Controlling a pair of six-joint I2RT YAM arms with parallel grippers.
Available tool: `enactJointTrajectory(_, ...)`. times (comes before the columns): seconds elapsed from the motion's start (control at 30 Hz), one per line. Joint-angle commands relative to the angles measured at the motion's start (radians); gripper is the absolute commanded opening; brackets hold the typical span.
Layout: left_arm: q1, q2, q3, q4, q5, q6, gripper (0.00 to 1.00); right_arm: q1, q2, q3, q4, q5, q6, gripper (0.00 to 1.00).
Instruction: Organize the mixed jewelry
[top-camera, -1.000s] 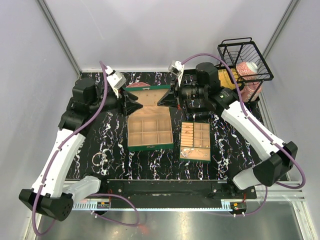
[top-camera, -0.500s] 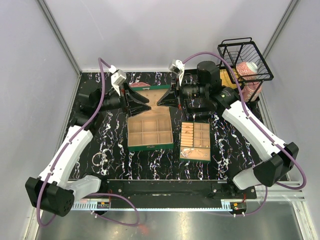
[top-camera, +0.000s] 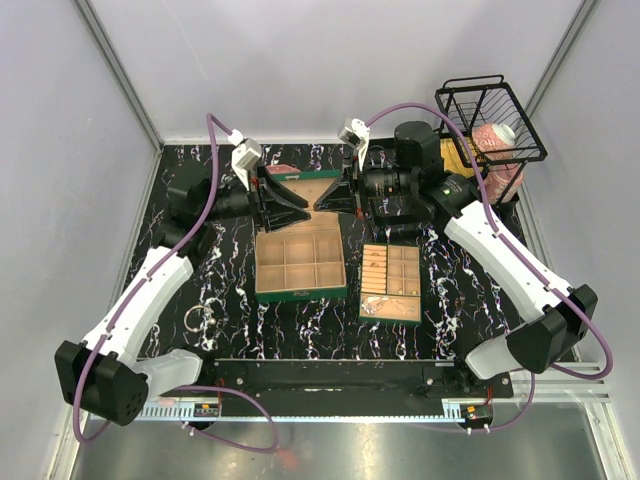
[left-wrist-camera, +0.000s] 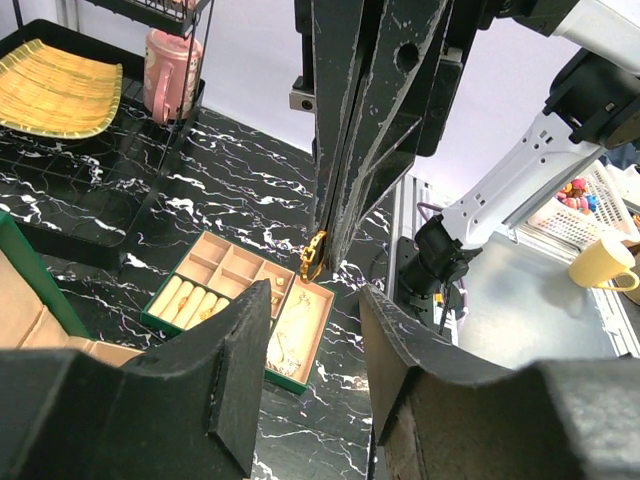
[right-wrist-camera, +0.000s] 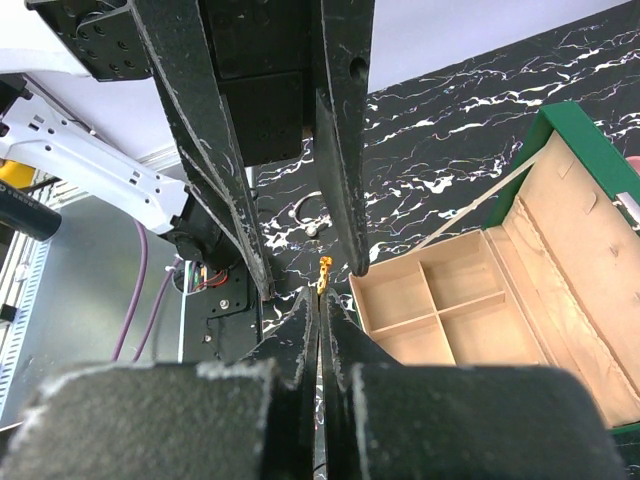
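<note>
Black marbled table (top-camera: 250, 335), grey walls on three sides.

Left arm (top-camera: 150, 290): it rises from its base at near left, runs up the left side, then bends right across the far half of the table. The left gripper (top-camera: 298, 203) points right, above the far edge of the green box (top-camera: 300, 295), beside its raised lid. Its fingers are partly open.

Right arm (top-camera: 500, 255): it comes in from near right with the wrist turned left. The right gripper (top-camera: 322, 200) faces the left one, tip to tip. Its fingers are pressed together on a small gold piece (left-wrist-camera: 313, 257), which looks like a ring and is held at the very tips. In the right wrist view the gold piece sits in line with the gap between the left fingers (right-wrist-camera: 340, 160). I cannot tell whether they touch it.

Other jewelry:
- A silver hoop (right-wrist-camera: 305, 210) lies flat on the table, left of the box on the near side.
- Chain pieces (top-camera: 385, 306) lie in the near compartment of the tan tray (top-camera: 405, 268), which sits just right of the box.

Against the frame 1.0 s ago:
- The left gripper has moved right and slightly far, closing on the right gripper.
- The left elbow has swung right with it.
- The right arm, box and tray are unchanged.
</note>
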Motion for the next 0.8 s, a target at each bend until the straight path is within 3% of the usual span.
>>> enactJointTrajectory(0.0,-0.009,0.008,0.002,0.089,0.009,-0.026,0.42,-0.002,-0.021,0.033,0.028,-0.031,0.013,0.0)
enactJointTrajectory(0.3,-0.016,0.018,0.008,0.112,0.014,-0.051,0.24,-0.002,-0.028,0.018,0.042,-0.028,0.019,0.0)
enactJointTrajectory(0.77,-0.021,0.028,0.011,0.119,0.028,-0.066,0.11,-0.002,-0.022,0.007,0.056,-0.024,0.027,0.0)
